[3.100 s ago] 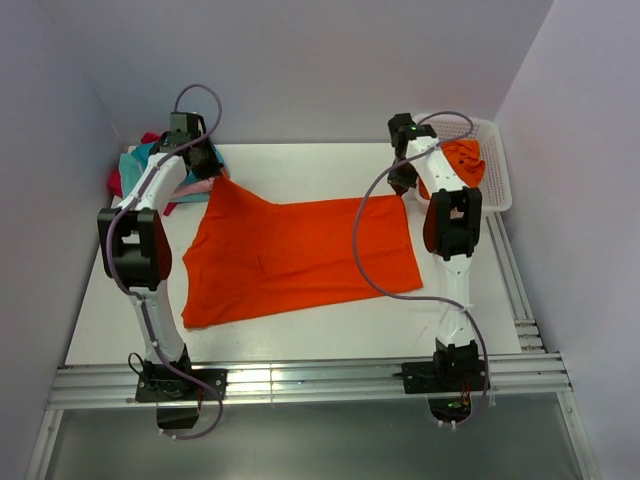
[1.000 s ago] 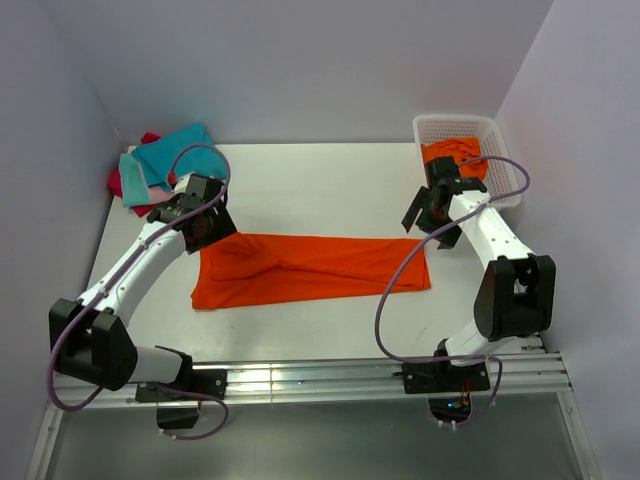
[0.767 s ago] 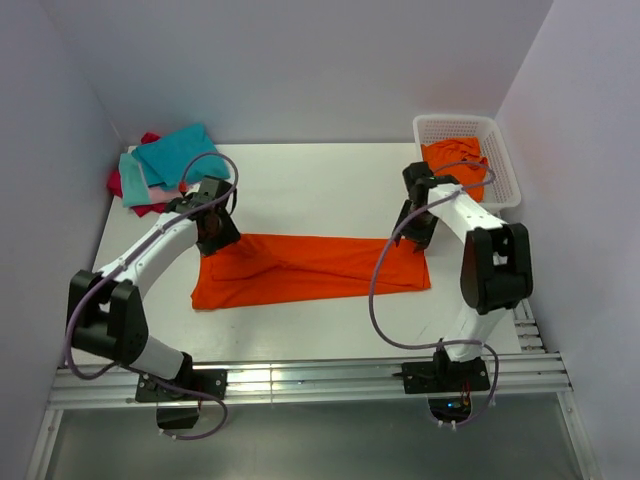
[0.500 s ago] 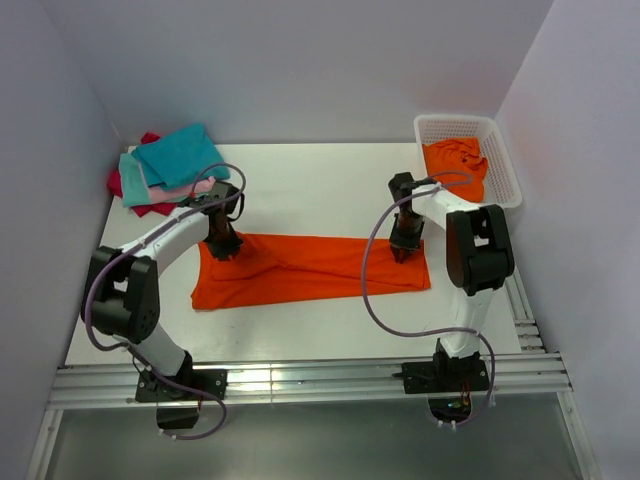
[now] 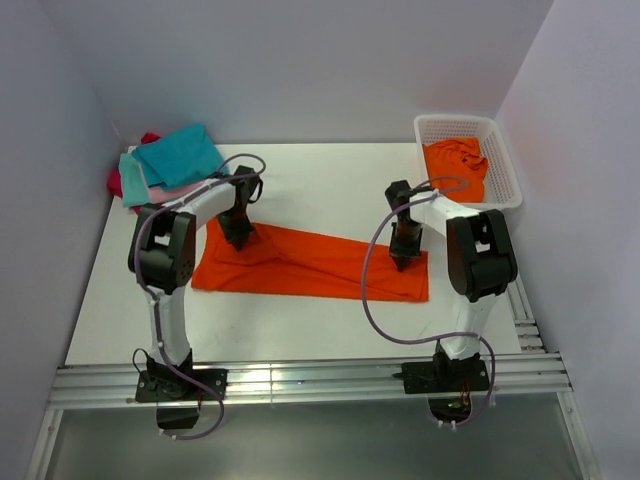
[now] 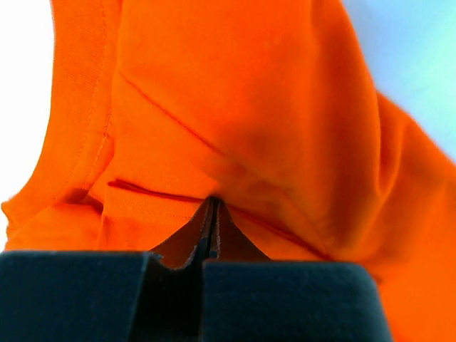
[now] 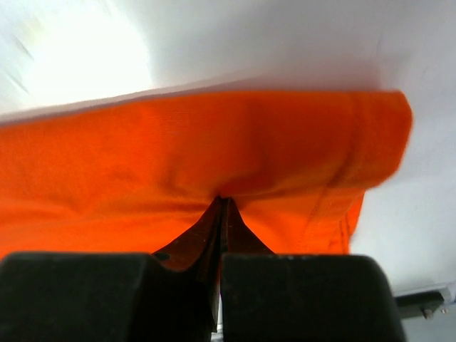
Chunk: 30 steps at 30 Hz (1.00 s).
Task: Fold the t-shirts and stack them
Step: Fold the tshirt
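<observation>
I read the spread t-shirt (image 5: 310, 262) as plain bright orange with no print; its stitched hems are the same orange. Beyond its left end the pile runs teal t-shirt (image 5: 180, 155) on top, then pale pink t-shirt (image 5: 160, 190), then crimson t-shirt (image 5: 117, 183). Beyond its right end the basket (image 5: 505, 165) is a white lattice, and the basket t-shirt (image 5: 455, 165) inside is orange. Under the spread t-shirt the table (image 5: 320, 185) is plain white. Left gripper (image 5: 241, 240) and right gripper (image 5: 402, 262) are black; the arms (image 5: 160, 250) are white with black joints, and the cables (image 5: 365, 290) are purple.
</observation>
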Each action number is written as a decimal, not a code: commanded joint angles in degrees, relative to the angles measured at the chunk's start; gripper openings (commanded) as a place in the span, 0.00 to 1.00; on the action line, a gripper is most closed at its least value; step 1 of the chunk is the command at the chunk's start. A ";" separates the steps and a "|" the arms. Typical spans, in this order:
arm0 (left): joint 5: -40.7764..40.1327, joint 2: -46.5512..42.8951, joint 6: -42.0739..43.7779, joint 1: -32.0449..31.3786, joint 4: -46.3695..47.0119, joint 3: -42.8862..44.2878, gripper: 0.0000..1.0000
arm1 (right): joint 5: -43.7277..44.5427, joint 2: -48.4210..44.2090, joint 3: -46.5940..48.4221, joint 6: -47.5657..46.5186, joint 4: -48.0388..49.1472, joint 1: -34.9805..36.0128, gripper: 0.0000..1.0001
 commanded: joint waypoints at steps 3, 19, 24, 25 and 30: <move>-3.50 13.19 3.95 -0.07 -1.44 15.29 0.00 | -4.60 -3.41 -8.44 0.70 0.05 4.94 0.00; 34.74 25.00 9.24 -4.11 20.25 55.40 0.35 | -11.02 6.18 12.48 -1.85 0.93 52.42 0.09; 29.39 16.03 10.37 -4.20 21.49 54.25 0.86 | -4.96 1.69 12.91 0.79 -1.26 52.50 0.73; 27.29 14.02 10.46 -4.02 21.06 54.69 0.92 | -1.91 1.42 14.39 1.40 -4.05 52.50 0.74; 22.09 5.49 11.34 -3.23 17.99 51.20 0.95 | 4.10 -2.88 18.18 3.08 -8.83 52.50 0.75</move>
